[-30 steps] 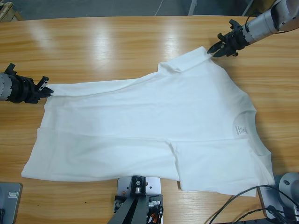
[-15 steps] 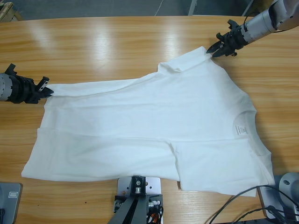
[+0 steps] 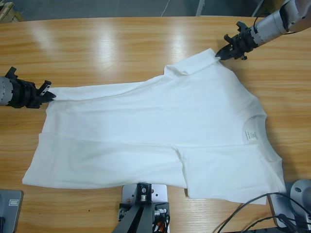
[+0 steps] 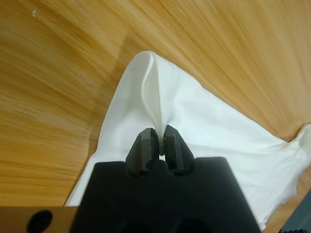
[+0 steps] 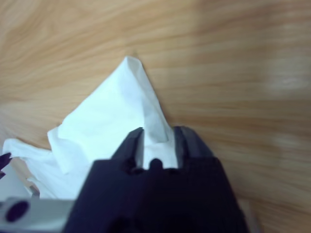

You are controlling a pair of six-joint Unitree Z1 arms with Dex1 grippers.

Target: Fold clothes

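Note:
The white T-shirt (image 3: 160,131) lies spread flat on the wooden table (image 3: 121,43), neckline and label (image 3: 250,134) to the right, its lower edge folded over. At the table's left edge my left gripper (image 3: 48,95) is shut on the shirt's hem corner. The left wrist view shows a thin fold of the shirt (image 4: 209,131) pinched in the left gripper (image 4: 159,141). At the upper right my right gripper (image 3: 219,54) holds the tip of the far sleeve. In the right wrist view, white shirt fabric (image 5: 112,116) sits in the right gripper (image 5: 158,138).
Bare wood runs along the far side of the table and to the right of the shirt. Black cables (image 3: 252,221) trail at the bottom right corner near the shirt's edge.
The right gripper's jaws have drawn closer together on the sleeve tip and the arm has stayed in place. The shirt and the left gripper have stayed put.

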